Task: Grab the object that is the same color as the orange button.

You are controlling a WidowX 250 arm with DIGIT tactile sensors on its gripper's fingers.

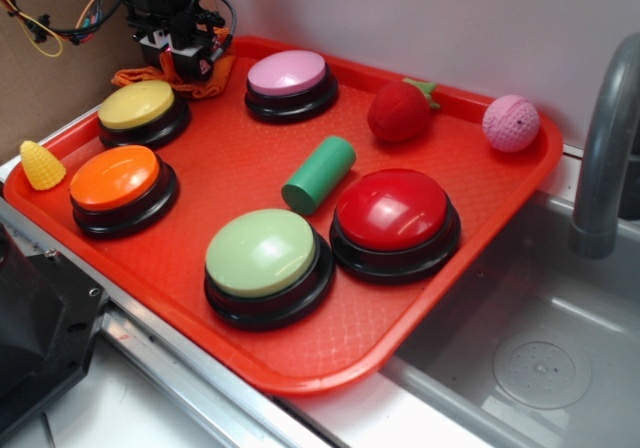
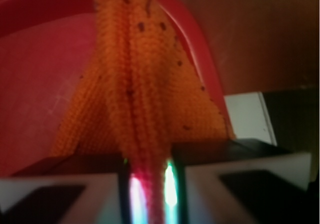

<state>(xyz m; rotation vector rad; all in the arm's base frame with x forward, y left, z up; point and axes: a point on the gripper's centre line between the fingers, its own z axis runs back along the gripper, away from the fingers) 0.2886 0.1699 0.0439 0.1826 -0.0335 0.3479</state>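
Claw [image 1: 190, 60] at the far left corner of the red tray [image 1: 440, 288], pinched tight on a ridge of the orange rag [image 2: 145, 99], rag bunched against the tray rim behind the yellow-topped button [image 1: 137, 105], orange button [image 1: 115, 178] well apart nearer the front.

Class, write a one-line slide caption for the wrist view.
Hand pinching a fold of the orange rag at the red tray's rim.
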